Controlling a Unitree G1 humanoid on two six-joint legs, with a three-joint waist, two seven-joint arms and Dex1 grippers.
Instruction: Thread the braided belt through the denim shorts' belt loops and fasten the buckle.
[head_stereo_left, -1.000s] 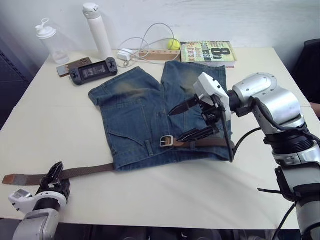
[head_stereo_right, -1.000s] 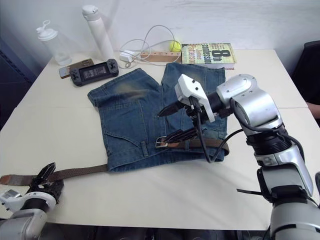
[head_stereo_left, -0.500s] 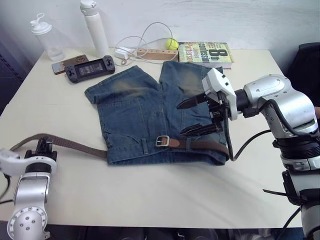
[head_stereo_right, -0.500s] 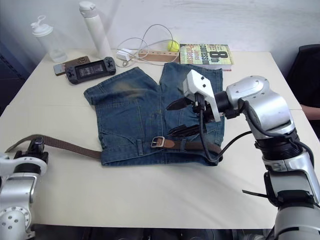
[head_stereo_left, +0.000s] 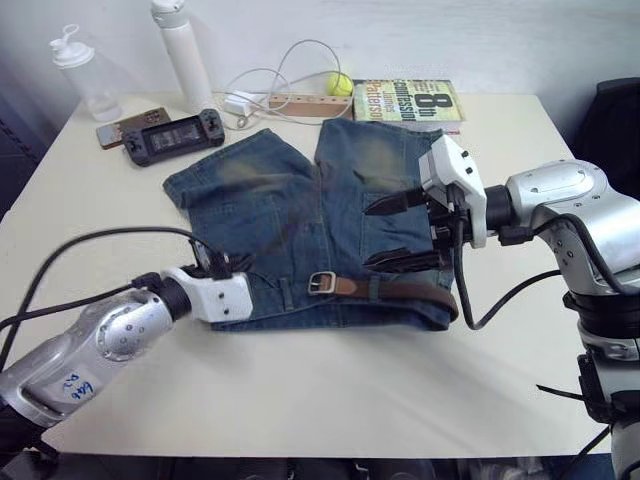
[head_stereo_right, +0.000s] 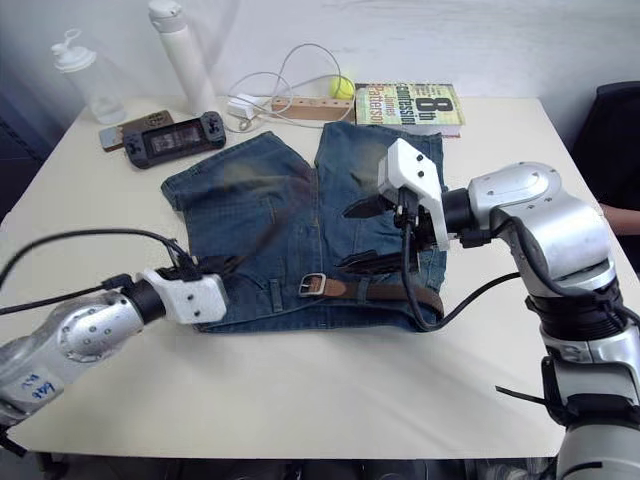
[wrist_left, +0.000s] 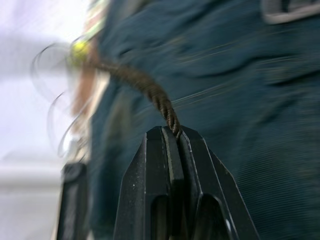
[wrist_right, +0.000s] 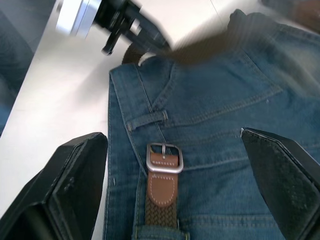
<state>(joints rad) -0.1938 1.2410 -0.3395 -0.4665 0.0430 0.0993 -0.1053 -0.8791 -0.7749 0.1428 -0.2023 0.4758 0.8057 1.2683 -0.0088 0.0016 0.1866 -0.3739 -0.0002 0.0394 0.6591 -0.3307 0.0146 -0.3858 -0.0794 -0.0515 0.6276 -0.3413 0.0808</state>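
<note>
Denim shorts (head_stereo_left: 300, 215) lie flat on the pale worktop (head_stereo_left: 330, 390), waistband toward the robot, legs pointing toward the far edge. Along that waistband runs the braided belt (head_stereo_left: 395, 291), its brown strap lying over the right half of the shorts, with the silver buckle (head_stereo_left: 322, 283) resting near the middle of the waistband. In the right wrist view the buckle frame and prong sit on the denim, a belt loop (wrist_right: 146, 121) lying just beside it.

The left gripper (wrist_left: 171, 131) is clenched on the belt's free end; the left wrist view has the braided strap pinched right at the fingertips and arching away over the denim. In the head views that gripper sits at the left corner of the waistband.

The right gripper (head_stereo_left: 405, 232) hovers above the right half of the shorts, fingers spread wide and grasping nothing, its lower finger near the strap.

At the far edge: a book (head_stereo_left: 407, 101), a yellow ball (head_stereo_left: 343, 85), a white cable (head_stereo_left: 290, 70), a game console (head_stereo_left: 172, 136) and two bottles (head_stereo_left: 178, 45).
</note>
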